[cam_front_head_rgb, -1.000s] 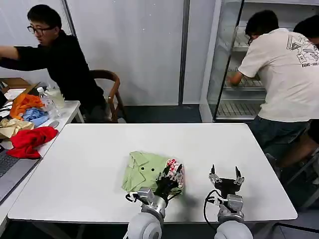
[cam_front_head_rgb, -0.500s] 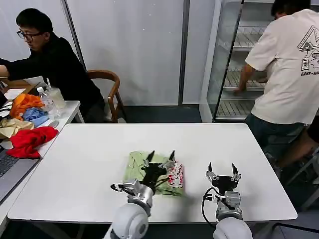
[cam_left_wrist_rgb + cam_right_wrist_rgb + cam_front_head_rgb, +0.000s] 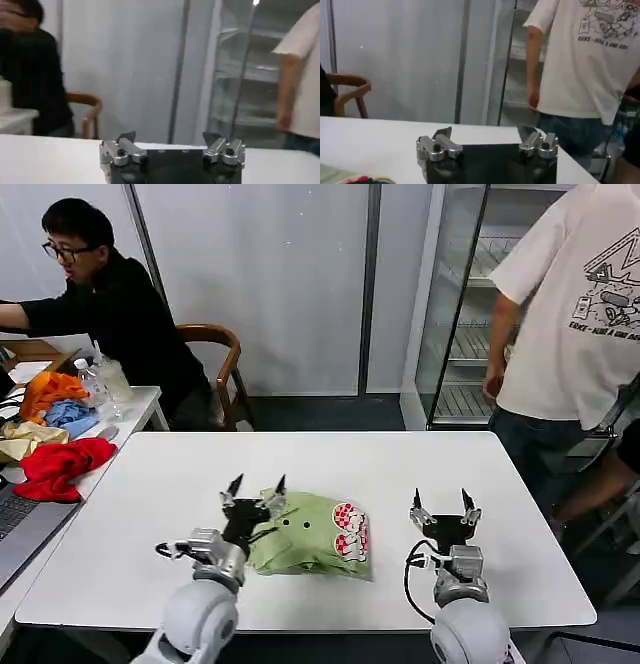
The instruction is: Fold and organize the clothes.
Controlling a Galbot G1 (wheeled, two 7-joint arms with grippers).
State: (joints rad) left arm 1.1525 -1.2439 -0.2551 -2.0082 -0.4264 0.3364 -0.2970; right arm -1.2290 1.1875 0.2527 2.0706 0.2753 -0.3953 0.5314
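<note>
Both my jaws gape empty beside the soft, limp yellow-green cotton shirt (image 3: 310, 534) on the white worktop (image 3: 420, 464); I'd pinch its folded edge.

I see the light yellow-green shirt (image 3: 305, 536) folded into a rumpled bundle, red-and-white print and two dark buttons up, lying between my left gripper (image 3: 254, 490) and right gripper (image 3: 441, 504), nearer the left
</note>
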